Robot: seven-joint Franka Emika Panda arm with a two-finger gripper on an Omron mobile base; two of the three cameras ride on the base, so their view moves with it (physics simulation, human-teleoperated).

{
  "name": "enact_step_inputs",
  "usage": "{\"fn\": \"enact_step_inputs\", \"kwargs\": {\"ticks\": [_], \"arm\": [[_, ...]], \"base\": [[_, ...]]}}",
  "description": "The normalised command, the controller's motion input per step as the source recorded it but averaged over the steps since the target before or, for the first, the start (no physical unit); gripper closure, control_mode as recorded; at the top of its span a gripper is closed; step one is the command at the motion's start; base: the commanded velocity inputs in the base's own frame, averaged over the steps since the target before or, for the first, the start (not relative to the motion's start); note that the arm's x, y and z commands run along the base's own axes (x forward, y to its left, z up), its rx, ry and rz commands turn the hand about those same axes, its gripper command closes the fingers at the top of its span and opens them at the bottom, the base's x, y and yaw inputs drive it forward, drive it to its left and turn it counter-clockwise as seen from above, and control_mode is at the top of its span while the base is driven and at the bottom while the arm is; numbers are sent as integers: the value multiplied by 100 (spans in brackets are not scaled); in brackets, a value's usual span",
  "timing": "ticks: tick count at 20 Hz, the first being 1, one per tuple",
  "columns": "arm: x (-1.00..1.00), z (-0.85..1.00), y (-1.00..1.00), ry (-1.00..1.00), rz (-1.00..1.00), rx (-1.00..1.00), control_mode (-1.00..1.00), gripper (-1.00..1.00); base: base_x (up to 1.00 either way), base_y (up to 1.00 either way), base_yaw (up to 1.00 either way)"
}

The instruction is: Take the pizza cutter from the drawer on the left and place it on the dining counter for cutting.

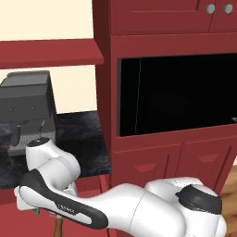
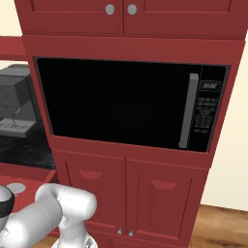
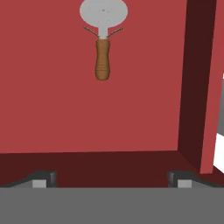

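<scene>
We see the pizza cutter lying flat in the drawer (wheel farthest from us), our gripper spread wide, holding nothing.

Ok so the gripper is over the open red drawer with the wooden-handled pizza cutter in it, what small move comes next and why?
Probably ease the open two-finger gripper forward toward the brown wooden-handled pizza cutter with its round grey blade. In the hand view it lies flat on the floor of the dark-red wooden drawer, well ahead of the fingertips, so closing now would catch nothing.

one pizza cutter, one drawer, one coffee machine, one microwave.
</scene>
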Motion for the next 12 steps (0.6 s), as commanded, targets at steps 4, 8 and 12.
{"fn": "enact_step_inputs", "kwargs": {"ticks": [4, 8, 12], "arm": [[0, -16, 0, 0, 0, 0, -100, -100], [0, -16, 0, 0, 0, 0, -100, -100], [0, -15, 0, 0, 0, 0, -100, -100]], "base": [[0, 0, 0], [0, 0, 0], [0, 0, 0]]}}
